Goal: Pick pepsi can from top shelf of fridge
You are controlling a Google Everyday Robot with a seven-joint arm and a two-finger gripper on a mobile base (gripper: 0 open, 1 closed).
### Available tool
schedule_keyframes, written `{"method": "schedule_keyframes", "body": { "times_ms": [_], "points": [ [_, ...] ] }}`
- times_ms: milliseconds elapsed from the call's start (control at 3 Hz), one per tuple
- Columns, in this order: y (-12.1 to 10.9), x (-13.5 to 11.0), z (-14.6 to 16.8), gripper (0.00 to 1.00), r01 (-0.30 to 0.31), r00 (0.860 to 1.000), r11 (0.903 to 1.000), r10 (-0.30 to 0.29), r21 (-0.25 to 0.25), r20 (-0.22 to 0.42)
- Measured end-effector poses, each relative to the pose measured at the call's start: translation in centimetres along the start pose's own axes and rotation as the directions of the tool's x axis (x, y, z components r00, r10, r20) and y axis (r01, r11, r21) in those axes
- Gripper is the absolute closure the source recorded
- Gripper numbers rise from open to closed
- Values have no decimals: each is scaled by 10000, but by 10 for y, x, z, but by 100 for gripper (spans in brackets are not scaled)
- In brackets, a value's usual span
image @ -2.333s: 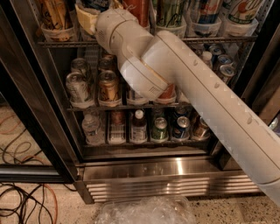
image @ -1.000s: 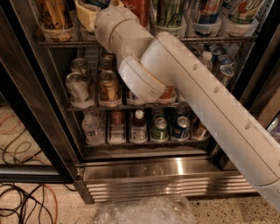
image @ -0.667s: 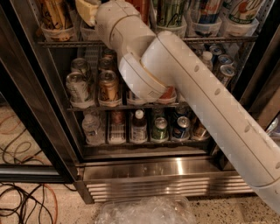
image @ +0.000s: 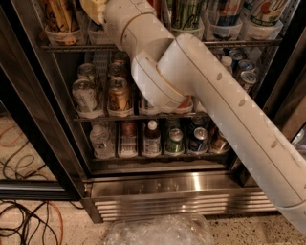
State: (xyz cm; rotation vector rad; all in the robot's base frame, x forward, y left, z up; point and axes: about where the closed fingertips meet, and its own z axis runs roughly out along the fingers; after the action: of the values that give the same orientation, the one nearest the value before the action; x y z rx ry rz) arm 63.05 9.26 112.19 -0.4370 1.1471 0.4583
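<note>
arm (image: 215, 91) higher than before, hand (image: 93, 10) above the top shelf (image: 71, 48) rail, grip indiscernible

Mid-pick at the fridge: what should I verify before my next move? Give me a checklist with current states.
1. Fridge open: ok, arm reaches inside.
2. End effector located: ok, at the picture's top edge, over the top shelf's left part.
3. Target identified: cannot tell; a blue can at the hand may be it, hidden now.
4. End effector lined up with that can: cannot tell, hand hides it.
5. Arm clear of middle-shelf cans: cannot tell, arm hides some.
</note>
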Motion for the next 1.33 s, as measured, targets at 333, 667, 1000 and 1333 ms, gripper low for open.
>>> {"method": "schedule_keyframes", "body": {
  "times_ms": [333,667,1000,1333],
  "points": [
    [11,-6,-10,100,6,10000,9997,-5,-261,37],
    [23,-3,-27,100,230,9990,9972,-256,-711,-358],
    [39,6,-48,100,553,9928,9890,-691,-1372,-975],
    [55,19,-68,100,92,9844,9816,-424,-1909,-1706]
  ]
}}
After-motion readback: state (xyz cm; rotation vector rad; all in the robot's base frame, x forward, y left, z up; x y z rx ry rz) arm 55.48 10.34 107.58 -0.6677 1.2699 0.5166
